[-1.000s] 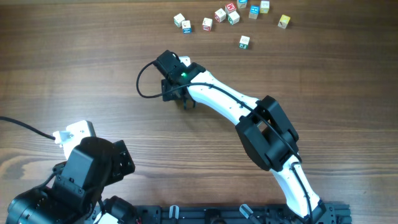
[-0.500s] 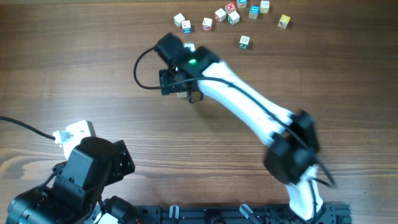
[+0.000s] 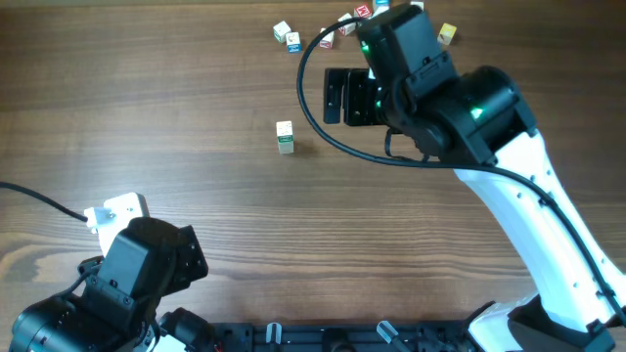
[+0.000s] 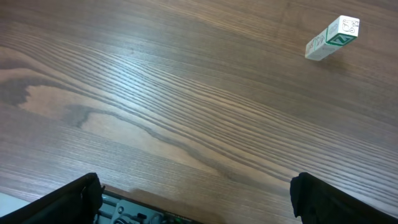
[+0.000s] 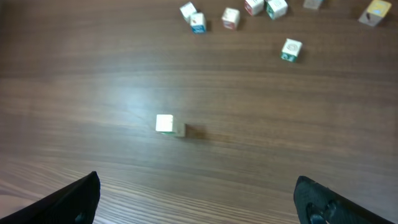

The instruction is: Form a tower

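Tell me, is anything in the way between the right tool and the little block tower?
No. Only bare wooden table lies between the open right tool and the two-cube tower. The loose letter cubes sit toward the far edge, out of the way.

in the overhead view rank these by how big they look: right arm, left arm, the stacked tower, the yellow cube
1. right arm
2. left arm, partly cut off by the frame edge
3. tower
4. yellow cube, only slightly smaller than the tower, so that ranking is unsure
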You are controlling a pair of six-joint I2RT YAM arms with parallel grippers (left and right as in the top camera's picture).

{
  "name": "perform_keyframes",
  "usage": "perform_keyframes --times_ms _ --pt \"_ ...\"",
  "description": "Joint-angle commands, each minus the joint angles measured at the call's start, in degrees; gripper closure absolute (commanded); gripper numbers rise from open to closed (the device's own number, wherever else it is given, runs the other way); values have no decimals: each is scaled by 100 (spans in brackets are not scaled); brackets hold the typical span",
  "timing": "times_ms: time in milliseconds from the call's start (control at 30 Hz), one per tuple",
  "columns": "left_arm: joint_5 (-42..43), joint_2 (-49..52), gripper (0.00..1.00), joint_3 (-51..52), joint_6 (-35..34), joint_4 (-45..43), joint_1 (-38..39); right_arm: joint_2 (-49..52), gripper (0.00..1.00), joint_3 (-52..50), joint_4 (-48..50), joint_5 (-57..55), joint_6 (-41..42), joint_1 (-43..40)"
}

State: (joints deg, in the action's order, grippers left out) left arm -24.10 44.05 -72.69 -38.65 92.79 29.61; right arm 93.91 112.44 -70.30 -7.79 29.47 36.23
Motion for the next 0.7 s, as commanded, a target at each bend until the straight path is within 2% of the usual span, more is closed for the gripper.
perform_keyframes --times_ms 0,100,167,500,667 --pt "-125 -2 0 9 109 -2 -26 433 0 -566 455 15 173 11" --pt "-131 -2 0 9 109 -42 -26 1071 0 -643 1123 911 -98 28" --pt "-131 -2 0 9 111 -39 -26 1504 1 -627 1473 1113 -57 31" --pt "-127 -2 0 9 109 -39 -26 3053 0 -214 2107 1132 391 393" --pt "-127 -2 0 9 109 -39 -26 3392 1 -214 2271 920 374 625"
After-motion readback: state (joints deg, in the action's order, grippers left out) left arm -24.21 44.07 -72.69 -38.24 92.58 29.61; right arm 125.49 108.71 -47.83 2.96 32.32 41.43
